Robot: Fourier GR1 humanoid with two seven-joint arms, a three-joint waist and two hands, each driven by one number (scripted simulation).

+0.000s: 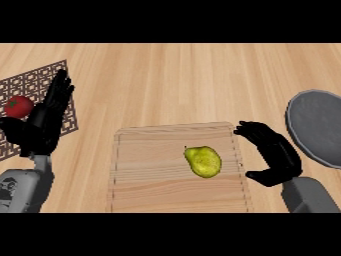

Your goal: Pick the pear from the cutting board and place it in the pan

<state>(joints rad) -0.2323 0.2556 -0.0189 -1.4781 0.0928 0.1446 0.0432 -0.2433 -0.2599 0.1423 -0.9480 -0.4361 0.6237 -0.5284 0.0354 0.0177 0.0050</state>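
working down from the broad pale wooden counter [173,75], i have the light rectangular wooden cutting board [154,192] in the middle near me. the round dark grey pan [326,132] sits off to its right at the view's edge, and a brown lattice mat [7,92] lies at the left. my left hand [44,125] rests open over that mat, fingers straight up, holding nothing. my right hand [280,156] hovers over the board's right edge, spread wide and empty, fingers and thumb loosely curved toward the yellow-green pear [203,161] but apart from it. the pear lies on its side on the board, right of centre. a small round red fruit [18,106] sits on the mat just beside the left hand.

what worries me is the side approach. if my fingers meet the rounded fruit before the thumb does, i judge it could roll or skid leftward across the board instead of settling into the palm. a pinch on the narrow end could let it slip out. the pan is partly cut off by the view, so i could misjudge its far rim on the carry.

the pear's long axis runs diagonally away from me, leaning left. the stem end points away and left, the fat end toward me and right.
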